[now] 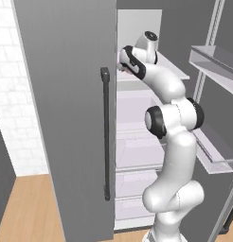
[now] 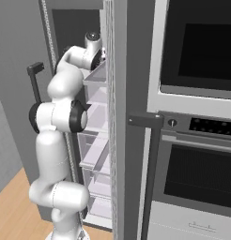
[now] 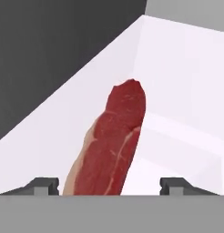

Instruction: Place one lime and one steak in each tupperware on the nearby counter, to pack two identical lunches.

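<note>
No readable writing or brand marks appear on any surface. In the hand view, a long slab of raw red steak (image 3: 111, 145) with a pale fat edge along its left side lies on the white fridge shelf (image 3: 186, 113), running from between the two dark fingertips (image 3: 41, 185) up and away toward the back wall. Its near end sits in the gap between the jaws, nearer the left tip than the right. The jaws stand wide apart and grip nothing. From the base views, the white arm (image 1: 170, 142) reaches into the open grey fridge (image 1: 66, 118) at an upper shelf.
</note>
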